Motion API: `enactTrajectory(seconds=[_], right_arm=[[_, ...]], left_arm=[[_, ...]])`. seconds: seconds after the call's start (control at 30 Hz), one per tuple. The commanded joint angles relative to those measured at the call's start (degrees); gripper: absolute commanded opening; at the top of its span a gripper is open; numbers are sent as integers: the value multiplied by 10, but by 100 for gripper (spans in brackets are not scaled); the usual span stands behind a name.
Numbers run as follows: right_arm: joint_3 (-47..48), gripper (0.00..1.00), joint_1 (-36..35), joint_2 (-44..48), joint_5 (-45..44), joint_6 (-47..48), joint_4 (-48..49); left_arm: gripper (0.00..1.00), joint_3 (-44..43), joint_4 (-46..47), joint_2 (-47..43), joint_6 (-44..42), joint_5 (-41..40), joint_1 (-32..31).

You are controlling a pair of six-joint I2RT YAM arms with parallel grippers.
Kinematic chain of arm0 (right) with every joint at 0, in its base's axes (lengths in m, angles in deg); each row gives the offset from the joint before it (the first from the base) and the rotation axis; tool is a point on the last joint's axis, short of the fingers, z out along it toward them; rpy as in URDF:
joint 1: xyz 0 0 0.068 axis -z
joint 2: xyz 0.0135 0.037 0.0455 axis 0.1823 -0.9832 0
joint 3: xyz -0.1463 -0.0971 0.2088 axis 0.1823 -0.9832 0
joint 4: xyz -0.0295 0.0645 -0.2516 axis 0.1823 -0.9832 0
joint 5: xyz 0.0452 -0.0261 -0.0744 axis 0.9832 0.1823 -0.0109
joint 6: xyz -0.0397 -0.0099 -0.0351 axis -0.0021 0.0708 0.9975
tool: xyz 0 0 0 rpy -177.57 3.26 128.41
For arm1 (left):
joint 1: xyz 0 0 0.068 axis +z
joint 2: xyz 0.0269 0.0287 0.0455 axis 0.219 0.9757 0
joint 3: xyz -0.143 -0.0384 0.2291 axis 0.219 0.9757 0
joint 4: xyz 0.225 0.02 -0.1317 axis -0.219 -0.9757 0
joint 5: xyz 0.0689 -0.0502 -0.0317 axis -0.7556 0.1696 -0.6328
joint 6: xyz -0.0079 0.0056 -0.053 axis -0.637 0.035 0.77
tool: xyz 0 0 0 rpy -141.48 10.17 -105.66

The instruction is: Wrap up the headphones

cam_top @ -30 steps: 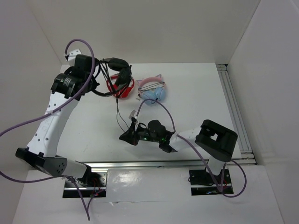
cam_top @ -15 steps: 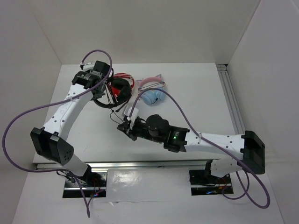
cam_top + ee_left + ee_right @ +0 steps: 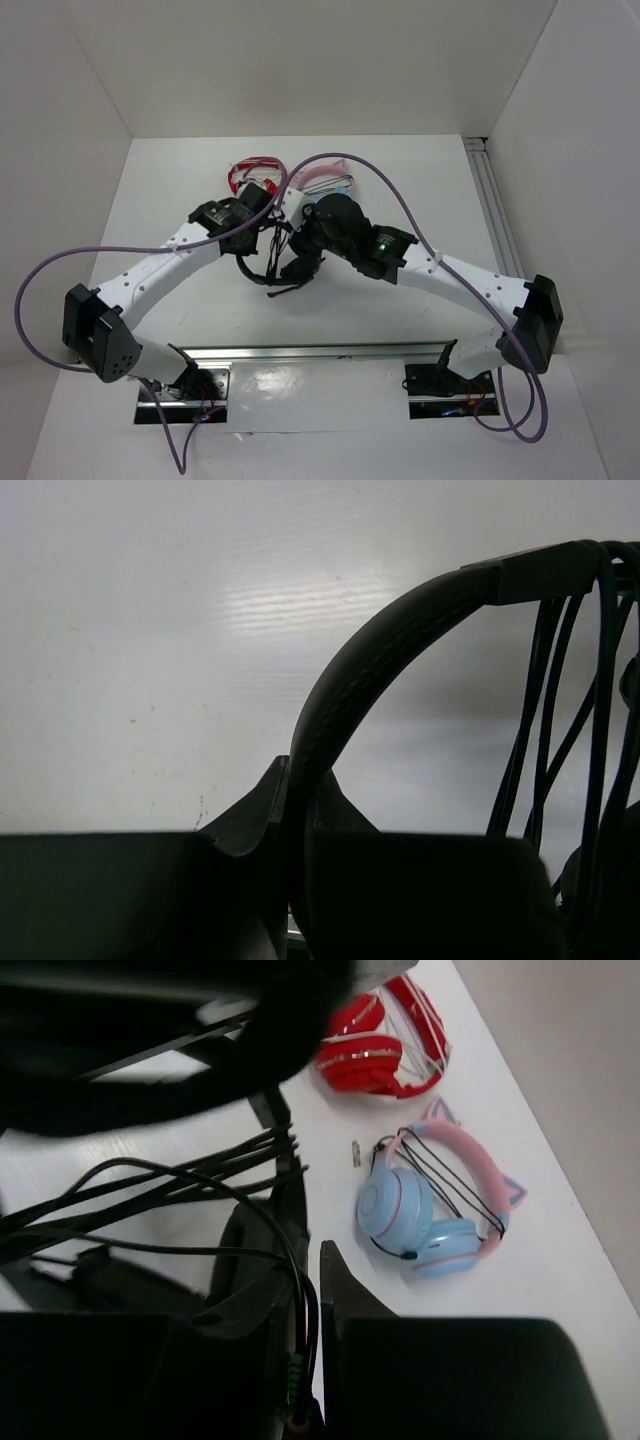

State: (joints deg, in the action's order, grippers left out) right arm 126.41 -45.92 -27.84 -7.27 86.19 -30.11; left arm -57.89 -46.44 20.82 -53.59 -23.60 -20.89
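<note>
Top external: mid-wrap, both arms on the headset

Mid-frame, between the two wrists, sit the black over-ear headphones (image 3: 268, 262). On the left wrist view the left gripper (image 3: 298, 780) is pinched tight on the black padded headband (image 3: 400, 620), with several turns of thin black cable (image 3: 545, 710) hanging across it at frame right. The right gripper (image 3: 311, 1300) is nipped narrow on the cable's tail, plug end by its fingers.

Looks like late winding. Next move: carry the tail round the band or tuck it, keeping tension.

The red-and-white headphones (image 3: 385, 1050) and light-blue-and-pink cat-ear headphones (image 3: 430, 1200) lie close by, upper frame. A wide swing could snag them.
</note>
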Motion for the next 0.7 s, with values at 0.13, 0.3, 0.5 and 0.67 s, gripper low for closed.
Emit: enactTrajectory(seconds=[0.13,0.3,0.5,0.67], right_arm=[[4,0,42,-17,-22,31,7],[-15,0,68,-36,-22,26,31],[-35,0,121,-25,48,10,80],[-56,1,173,-11,164,-29,115]], left_arm=[[0,30,22,-90,-56,41,-87],[0,25,11,-118,-56,27,-94],[0,18,11,-150,-61,55,-94],[0,24,17,-161,-69,99,-88]])
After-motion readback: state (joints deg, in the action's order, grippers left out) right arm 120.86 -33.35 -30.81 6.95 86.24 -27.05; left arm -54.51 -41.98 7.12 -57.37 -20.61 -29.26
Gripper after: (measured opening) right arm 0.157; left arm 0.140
